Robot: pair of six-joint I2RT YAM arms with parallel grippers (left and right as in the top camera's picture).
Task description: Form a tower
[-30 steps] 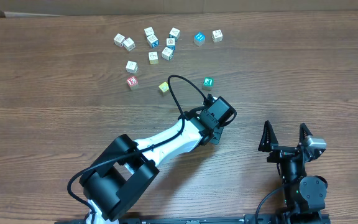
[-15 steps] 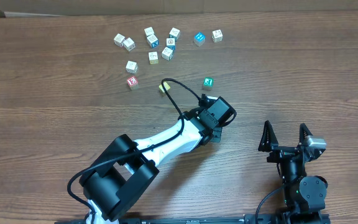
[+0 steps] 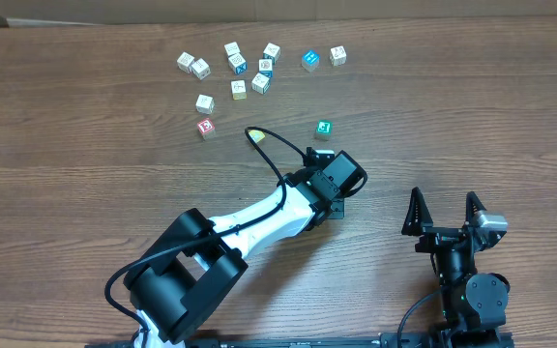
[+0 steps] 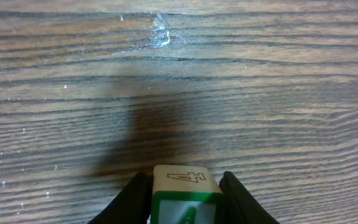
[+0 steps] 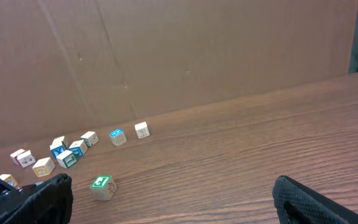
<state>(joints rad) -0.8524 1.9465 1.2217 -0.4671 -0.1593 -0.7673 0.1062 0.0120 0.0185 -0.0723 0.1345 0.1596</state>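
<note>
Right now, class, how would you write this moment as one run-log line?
left gripper: shut on green-faced cube | right gripper: open, holding nothing | tower: none standing yet | loose cubes: scattered beyond both arms

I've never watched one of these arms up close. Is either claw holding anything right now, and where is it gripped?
The left gripper holds a green-faced cube marked 4, its fingers pressed against two opposite sides. The right gripper stands open and empty.

End effector fingers (image 4: pixel 132 199) flank a green-faced cube (image 4: pixel 185 193) on the table (image 4: pixel 229 74).
</note>
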